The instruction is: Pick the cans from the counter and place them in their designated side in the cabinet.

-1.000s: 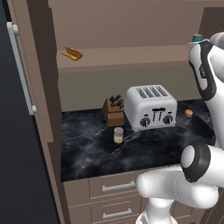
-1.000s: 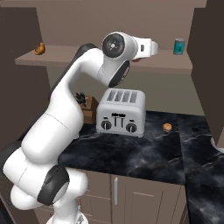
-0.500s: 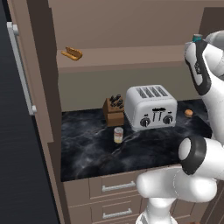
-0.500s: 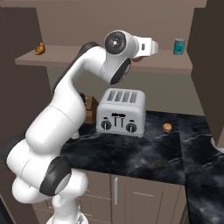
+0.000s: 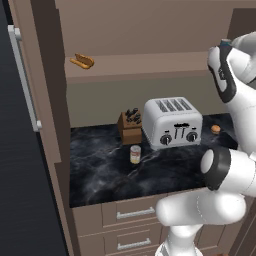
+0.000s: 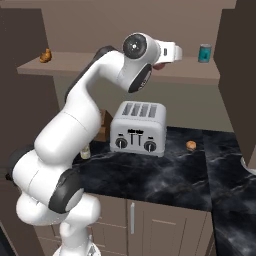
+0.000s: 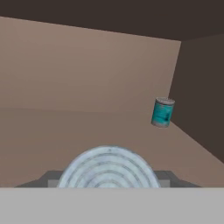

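Up inside the cabinet (image 6: 125, 70): short can (image 7: 108, 164), pale ribbed top facing the hand camera, pinched between the jaws of the gripper (image 7: 108, 177) and held just above the shelf board. Seen from the right base camera as a reddish patch under the white hand. Compared with a second ago, carried slightly further toward the teal can (image 7: 162, 112), which stands upright near the cabinet's right wall, well apart from the held one. Grip unchanged across that second.

Down on the counter (image 5: 100, 165): cream-yellow can (image 5: 135, 154) with red band, upright, alone, in front of the knife block (image 5: 130, 126) and left of the toaster (image 5: 172, 122). Same spot as before.

Further out: small orange round thing (image 5: 215, 129) on the marble to the right of the toaster, unmoved. Brown bread-like item (image 5: 82, 61) on the left end of the shelf, unmoved too.

Arm posture shifted a little since the earlier pictures: upper link now leaning further left in the left base view, lower elbow raised in the right base view. Background unchanged in both base views.
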{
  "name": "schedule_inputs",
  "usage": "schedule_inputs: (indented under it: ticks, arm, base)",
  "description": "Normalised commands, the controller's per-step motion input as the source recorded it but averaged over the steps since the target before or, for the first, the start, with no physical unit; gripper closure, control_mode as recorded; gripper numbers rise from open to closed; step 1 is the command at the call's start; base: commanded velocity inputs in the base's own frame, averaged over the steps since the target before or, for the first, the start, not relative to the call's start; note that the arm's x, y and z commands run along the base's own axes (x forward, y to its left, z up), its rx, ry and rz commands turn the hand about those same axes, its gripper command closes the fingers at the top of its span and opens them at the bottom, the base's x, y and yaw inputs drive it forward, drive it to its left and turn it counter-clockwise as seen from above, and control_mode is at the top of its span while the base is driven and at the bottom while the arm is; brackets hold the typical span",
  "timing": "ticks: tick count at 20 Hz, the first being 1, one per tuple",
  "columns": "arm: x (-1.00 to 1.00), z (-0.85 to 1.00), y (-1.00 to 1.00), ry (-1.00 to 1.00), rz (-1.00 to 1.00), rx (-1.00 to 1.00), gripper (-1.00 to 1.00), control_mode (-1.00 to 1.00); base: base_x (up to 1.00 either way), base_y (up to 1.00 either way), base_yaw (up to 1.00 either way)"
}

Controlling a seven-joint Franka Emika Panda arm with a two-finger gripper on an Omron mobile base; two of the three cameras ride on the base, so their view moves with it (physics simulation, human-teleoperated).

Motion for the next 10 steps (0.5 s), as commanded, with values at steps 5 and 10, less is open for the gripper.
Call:
schedule_inputs:
  ticks: [5,10]
  arm:
    - [0.18,-0.01,-0.17,0.0,0.0,0.0,1.0,-1.0]
    - [0.2,-0.02,-0.16,0.0,0.0,0.0,1.0,-1.0]
  base:
    - [0.0,0.0,0.0]
    - [0.0,0.0,0.0]
